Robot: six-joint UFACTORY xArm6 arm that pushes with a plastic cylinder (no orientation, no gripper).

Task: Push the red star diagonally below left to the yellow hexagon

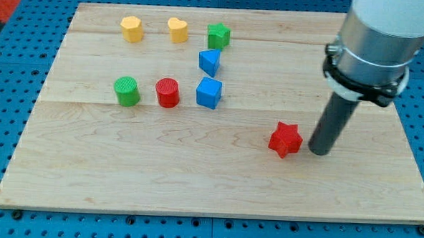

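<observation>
Resting on the board [87,178], my tip [319,150] stands just to the right of the red star [286,139], near it though I cannot tell whether they touch; being a plain rod, it has no fingers to spread or close. That side makes sense, since the yellow hexagon [131,29] lies far up and left of the tip. A leftward, upward shove looks likely to suit, skirting the red cylinder [167,93] and green cylinder [126,91].
</observation>
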